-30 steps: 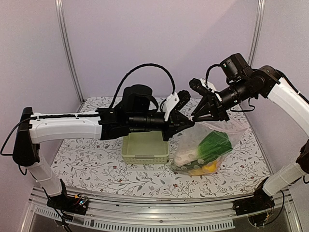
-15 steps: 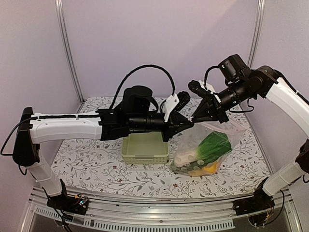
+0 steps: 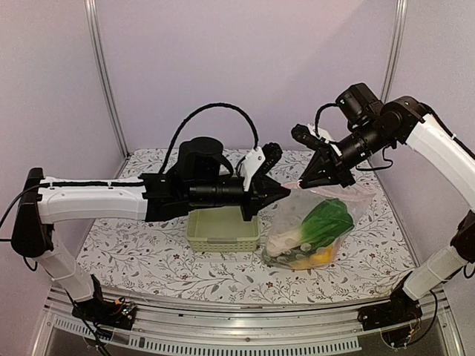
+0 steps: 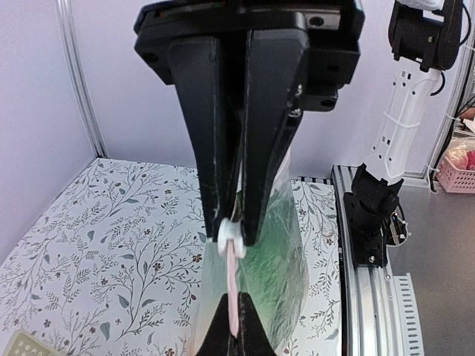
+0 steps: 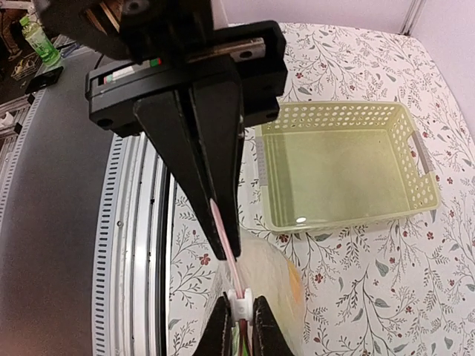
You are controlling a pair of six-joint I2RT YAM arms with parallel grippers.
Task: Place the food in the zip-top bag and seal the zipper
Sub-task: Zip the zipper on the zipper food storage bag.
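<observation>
The clear zip-top bag [image 3: 291,222] stands on the table right of the basket. Inside show the leafy bok choy [image 3: 326,220] and a yellow lemon [image 3: 318,258]. Its zipper [image 3: 334,190] is a thin pink strip along the raised mouth. My left gripper [image 3: 280,191] is shut on the end of that strip. My right gripper [image 3: 306,180] is shut on the white slider [image 5: 225,236], a short way from that end [image 5: 243,302]. The bag also shows in the left wrist view [image 4: 286,245] and in the right wrist view [image 5: 297,293].
The pale green lattice basket [image 3: 223,230] stands empty under my left wrist, just left of the bag; it also shows in the right wrist view [image 5: 341,159]. The table's metal front rail [image 3: 223,311] runs along the near edge.
My left arm has drawn back to the left with the strip's end, so the gap between the two grippers has widened a little. The right gripper has barely moved.
</observation>
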